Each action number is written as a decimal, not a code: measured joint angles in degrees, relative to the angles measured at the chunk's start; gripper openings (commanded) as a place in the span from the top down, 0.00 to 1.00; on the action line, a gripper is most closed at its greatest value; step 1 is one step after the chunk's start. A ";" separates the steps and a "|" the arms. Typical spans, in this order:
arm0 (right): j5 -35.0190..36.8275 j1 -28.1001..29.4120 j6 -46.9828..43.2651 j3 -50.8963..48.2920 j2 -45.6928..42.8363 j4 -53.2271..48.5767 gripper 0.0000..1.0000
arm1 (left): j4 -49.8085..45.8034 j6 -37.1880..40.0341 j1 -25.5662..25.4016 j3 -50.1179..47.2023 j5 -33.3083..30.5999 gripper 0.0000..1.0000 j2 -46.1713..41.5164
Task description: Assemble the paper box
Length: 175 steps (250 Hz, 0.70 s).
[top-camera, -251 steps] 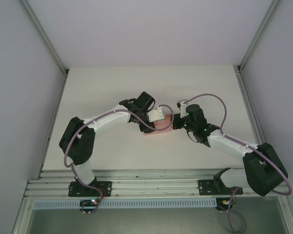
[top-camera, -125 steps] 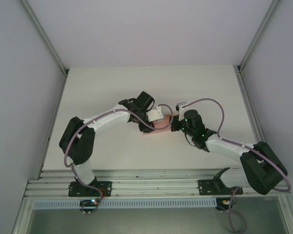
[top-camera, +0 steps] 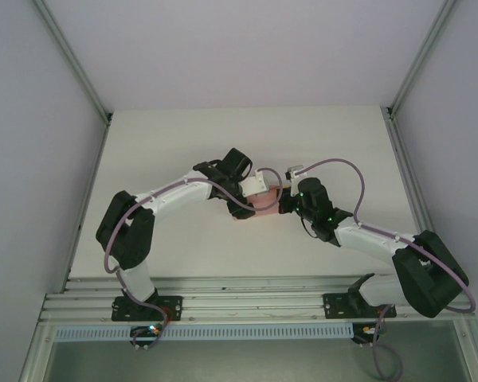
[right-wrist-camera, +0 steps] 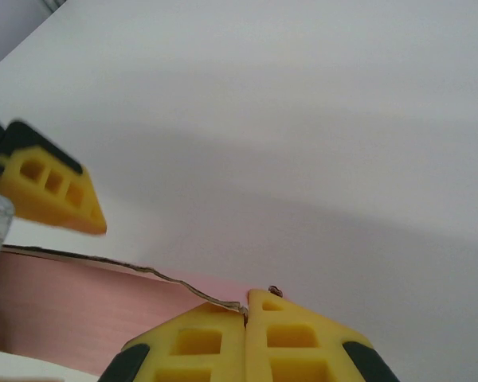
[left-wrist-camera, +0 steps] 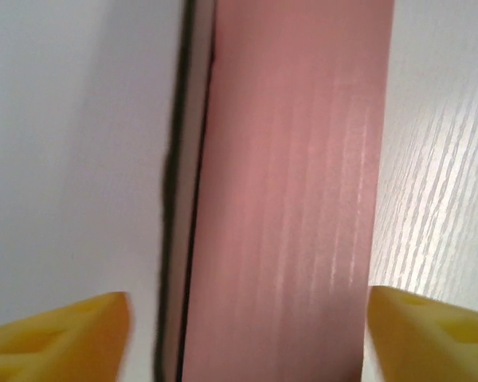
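White table (top-camera: pixel 183 135) is enclosed by pale walls (top-camera: pixel 32 119), with an aluminium rail (top-camera: pixel 247 306) along the bottom of the top view, where both arm bases are bolted. The two arms reach inward and meet just right of the centre of the table.

1. Paper box (top-camera: pixel 259 210) – pink card held up off the table by the right gripper at the centre of the top view, directly between the two wrists. Most of it is covered by the wrists.

2. Left gripper (top-camera: pixel 264 191) – positioned over the upper left part of the box. In the left wrist view, the left gripper (left-wrist-camera: pixel 247 334) is spread wide, with a long pink panel of the paper box (left-wrist-camera: pixel 295 199) running from top to bottom of the frame between its yellow fingertips (left-wrist-camera: pixel 64 334). The lower left fingertip stands apart from the panel. The lower right one sits just beside the panel's edge, and contact there cannot be confirmed. Wood-grain table surface (left-wrist-camera: pixel 438 159) is seen at the right.

3. Right gripper (top-camera: pixel 287 200) – applied to the right end of the box. In the right wrist view, the right gripper (right-wrist-camera: pixel 245 338) is pinched together at the bottom centre, with the wavy upper edge of the paper box (right-wrist-camera: pixel 64 306) caught between its two yellow fingertips (right-wrist-camera: pixel 199 342). One yellow fingertip (right-wrist-camera: pixel 52 191) of the left gripper is seen at the left of the frame, above the pink card.
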 measured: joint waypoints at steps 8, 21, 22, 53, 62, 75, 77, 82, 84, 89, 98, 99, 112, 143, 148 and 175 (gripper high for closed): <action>0.44 0.20 0.20 0.15 0.13 -0.09 1.00 | 0.17 -0.22 -0.09 0.00 -0.02 0.00 -0.24; 1.11 0.50 0.35 0.55 0.28 -0.55 1.00 | 0.52 -0.63 -0.35 0.00 -0.24 0.00 -0.76; 1.14 0.52 0.35 0.57 0.31 -0.55 1.00 | 0.55 -0.66 -0.37 0.00 -0.26 0.00 -0.81; 2.67 1.57 0.79 1.33 0.33 -1.99 1.00 | 1.53 -0.76 -1.92 0.00 -1.79 0.00 -2.58; 3.13 1.86 0.94 1.68 0.33 -2.56 1.00 | 1.84 -1.05 -2.36 0.00 -2.47 0.00 -3.30; 3.78 2.25 1.20 2.14 0.33 -3.52 1.00 | 2.49 -2.23 -2.95 -0.17 -3.54 0.00 -4.81; 3.96 2.29 1.25 2.25 0.33 -3.69 1.00 | 2.67 -2.36 -3.02 -0.24 -3.80 0.00 -4.98; 4.13 2.40 1.38 2.40 0.33 -4.00 1.00 | 3.06 -3.08 -3.10 -0.48 -4.35 0.00 -5.81; 4.22 2.45 1.46 2.49 0.33 -4.17 1.00 | 3.21 -3.41 -3.15 -0.59 -4.57 0.00 -6.08; 4.42 2.54 1.49 2.64 0.33 -4.50 1.00 | 3.56 -4.11 -3.19 -0.92 -5.20 0.00 -6.95; 4.83 2.67 1.68 2.97 0.33 -5.20 1.00 | 4.22 -5.70 -3.15 -1.70 -6.49 0.00 -8.63; 4.87 2.67 1.68 2.99 0.33 -5.27 1.00 | 4.31 -5.95 -3.13 -1.79 -6.64 0.00 -8.85; 5.44 2.78 1.88 3.34 0.33 -6.05 1.00 | 5.27 -8.74 -2.73 -3.32 -8.50 0.00 -11.56; 5.92 2.99 2.08 3.82 0.35 -7.13 1.00 | 5.60 -16.00 -1.07 -7.65 -12.31 0.02 -18.78; 5.92 3.04 2.08 3.91 0.35 -7.21 1.00 | 5.40 -17.18 -0.74 -8.26 -12.83 0.04 -19.74; 5.95 3.28 2.05 4.57 0.42 -8.48 1.00 | 3.87 -22.25 0.17 -9.57 -14.47 0.16 -22.01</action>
